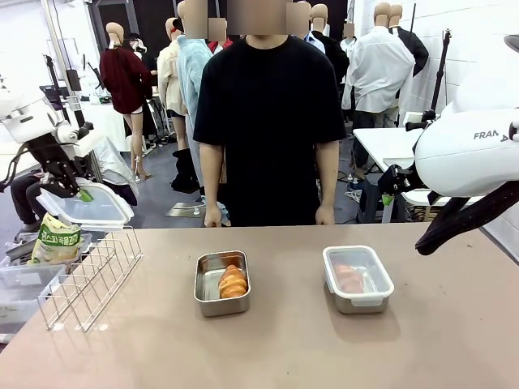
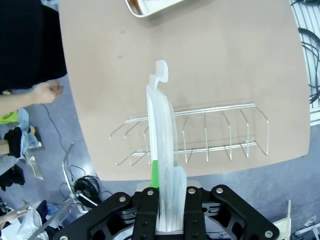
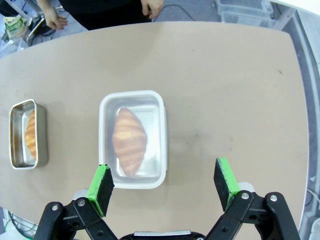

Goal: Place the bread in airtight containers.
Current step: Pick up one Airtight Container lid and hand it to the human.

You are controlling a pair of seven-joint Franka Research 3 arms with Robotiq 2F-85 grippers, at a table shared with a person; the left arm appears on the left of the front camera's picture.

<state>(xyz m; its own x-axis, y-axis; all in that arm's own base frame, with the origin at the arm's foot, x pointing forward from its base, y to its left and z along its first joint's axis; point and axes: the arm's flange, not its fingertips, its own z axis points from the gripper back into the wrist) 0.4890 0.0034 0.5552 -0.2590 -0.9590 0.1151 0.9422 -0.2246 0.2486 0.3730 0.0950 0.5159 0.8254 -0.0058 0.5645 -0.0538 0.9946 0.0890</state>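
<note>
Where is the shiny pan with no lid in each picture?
Front view: the open pan sits mid-table, left of the lidded pan.
Left wrist view: just a corner of the open pan pokes in at the top edge.
Right wrist view: the open pan lies at the far left, with bread inside.
Shared landmark: the person's black shirt beyond the table's far edge.

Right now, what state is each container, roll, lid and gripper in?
Left container: open, no lid, roll inside.
Left roll: lying in the open pan.
Right container: lidded, roll inside.
Right roll: visible through the clear lid.
Spare lid: pinched on edge in the left gripper.
Right gripper: open, above the table.
</note>
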